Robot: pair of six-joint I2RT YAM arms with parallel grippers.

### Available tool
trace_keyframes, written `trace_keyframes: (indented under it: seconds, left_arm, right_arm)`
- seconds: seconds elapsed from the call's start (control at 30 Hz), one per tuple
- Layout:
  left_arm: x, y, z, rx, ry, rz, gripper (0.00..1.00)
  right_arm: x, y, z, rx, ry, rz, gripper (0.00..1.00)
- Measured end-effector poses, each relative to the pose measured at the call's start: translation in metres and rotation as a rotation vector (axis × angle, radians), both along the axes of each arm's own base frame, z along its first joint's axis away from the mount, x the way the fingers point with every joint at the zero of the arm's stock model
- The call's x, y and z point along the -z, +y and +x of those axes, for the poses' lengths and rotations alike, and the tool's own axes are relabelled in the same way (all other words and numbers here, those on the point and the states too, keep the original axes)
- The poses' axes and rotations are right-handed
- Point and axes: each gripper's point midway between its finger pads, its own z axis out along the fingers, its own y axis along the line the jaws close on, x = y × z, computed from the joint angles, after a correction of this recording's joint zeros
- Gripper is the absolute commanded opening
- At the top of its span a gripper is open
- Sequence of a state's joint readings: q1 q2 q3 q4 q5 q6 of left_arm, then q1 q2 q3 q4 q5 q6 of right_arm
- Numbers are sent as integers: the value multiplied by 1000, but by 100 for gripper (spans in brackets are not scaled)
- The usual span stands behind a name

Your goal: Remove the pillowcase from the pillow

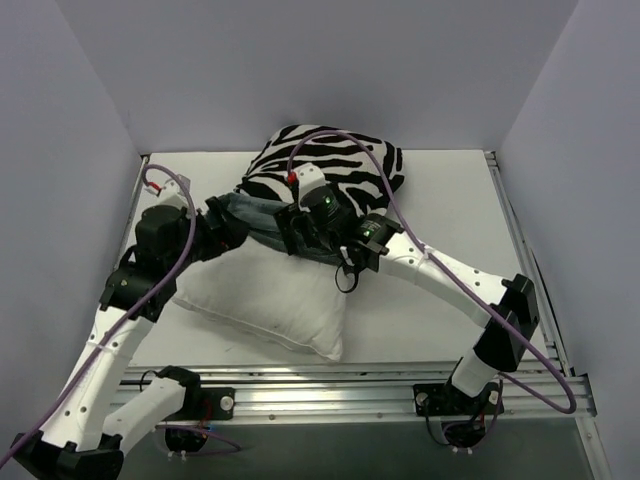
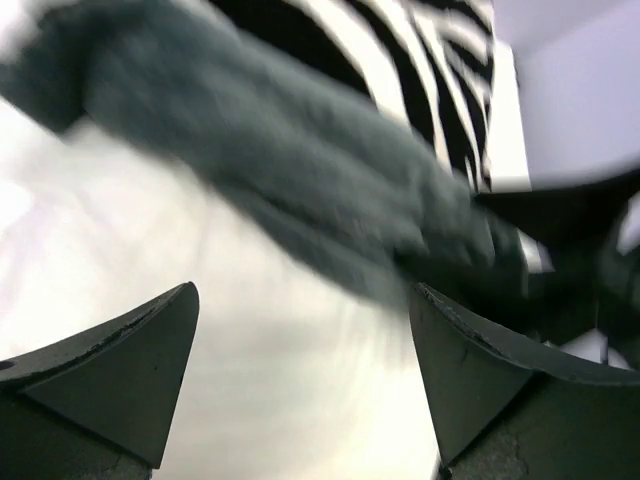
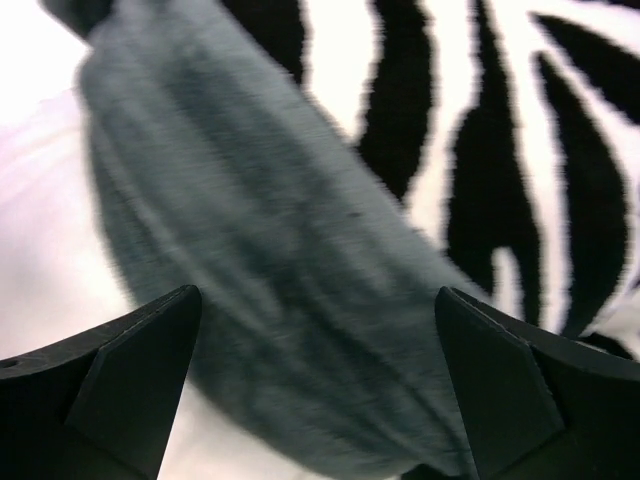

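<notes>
pillowcase (image 1: 340,160) bunched on pillow (image 1: 270,298), white table (image 1: 445,200)

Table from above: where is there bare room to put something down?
Bare table lies far right, between the pillowcase and the right rail, and near, between the pillow and the right arm. The middle is crowded: the left arm and right arm meet over the pillowcase's grey edge.

The soft fabric pillowcase (image 1: 335,160) shows black-and-white zebra stripes on one face and plain dark grey-green velvety pile on its turned-back band, the plump rectangular pillow (image 1: 270,295) is plain white, the flat surface (image 1: 430,310) is white, and the thin round cables (image 1: 192,235) are purple.
</notes>
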State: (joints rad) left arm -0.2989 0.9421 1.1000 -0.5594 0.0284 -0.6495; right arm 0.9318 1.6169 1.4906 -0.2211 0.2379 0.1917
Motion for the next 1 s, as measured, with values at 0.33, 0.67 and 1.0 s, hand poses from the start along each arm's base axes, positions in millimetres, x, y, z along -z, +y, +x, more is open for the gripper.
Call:
trace_keyframes:
  seconds: [0.33,0.67,1.0]
  left_arm:
    - [106,-61,-68,167,273,-48,94]
    - [132,-69,-46,132,336,-7,94]
    - [158,-82,-33,192,438,31,12]
  right_arm:
    - [38,-6,20,-52,53,-56,69]
    - [61,6,14,-35,89,50,0]
    - [49,5,4,37,62,96,0]
